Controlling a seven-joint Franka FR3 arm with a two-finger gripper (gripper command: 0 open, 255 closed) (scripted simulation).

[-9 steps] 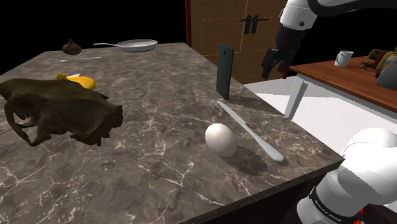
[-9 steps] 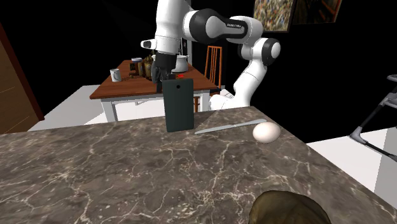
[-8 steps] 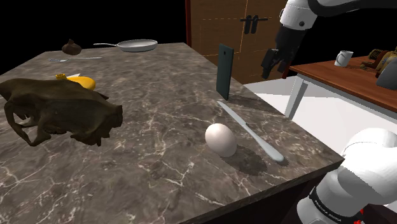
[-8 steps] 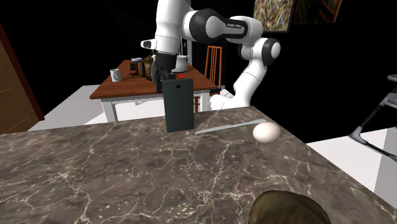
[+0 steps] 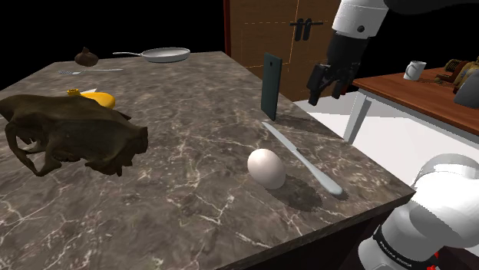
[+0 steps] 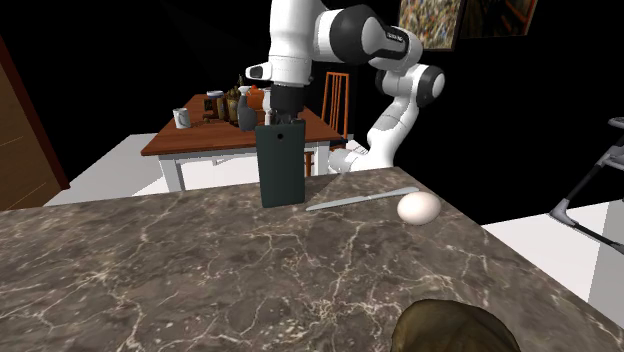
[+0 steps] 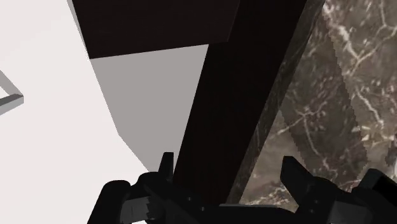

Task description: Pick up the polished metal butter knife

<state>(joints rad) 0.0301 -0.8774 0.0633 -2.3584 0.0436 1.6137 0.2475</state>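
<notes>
Hanging over the counter [image 5: 192, 115] edge, gripper [image 5: 323, 89] pointing down, jaws released, butter knife [image 5: 303, 159] untouched

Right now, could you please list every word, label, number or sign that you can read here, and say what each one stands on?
None can be read in full.
White lettering on the black band at the white arm's base: too small to read.
Pale lettering on the dark joint high on the arm: too small to read.
Polished metal butter knife, white egg, dark upright slab: no markings seen.
</notes>
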